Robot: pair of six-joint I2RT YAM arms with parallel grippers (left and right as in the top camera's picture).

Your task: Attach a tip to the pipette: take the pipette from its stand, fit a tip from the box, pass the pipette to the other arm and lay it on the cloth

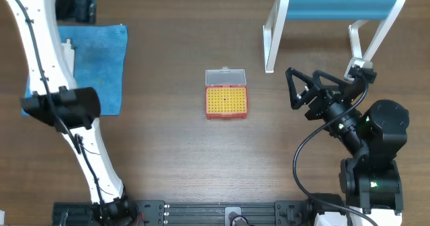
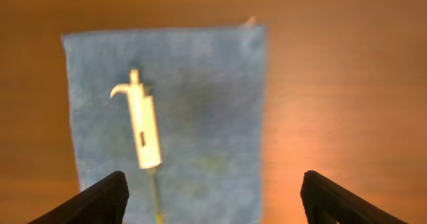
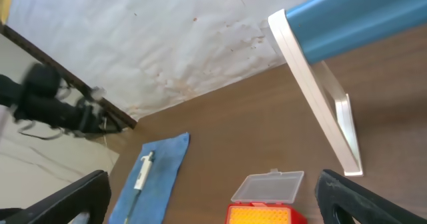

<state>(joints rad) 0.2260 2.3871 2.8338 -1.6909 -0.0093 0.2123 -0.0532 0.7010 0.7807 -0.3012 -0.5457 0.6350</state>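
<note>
Wooden table (image 2: 347, 84), left gripper (image 2: 213, 191) wide open, holding nothing

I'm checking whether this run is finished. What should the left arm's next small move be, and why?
Probably lift the left arm clear and back toward its base. The white pipette with a hooked top already lies flat on the blue cloth, and the left jaws stand open above it, holding nothing.

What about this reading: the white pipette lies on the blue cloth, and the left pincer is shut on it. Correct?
Not quite. The white pipette does lie on the blue cloth, but the left pincer is open, its fingers wide apart and not touching the pipette. The left wrist view shows this.
</note>
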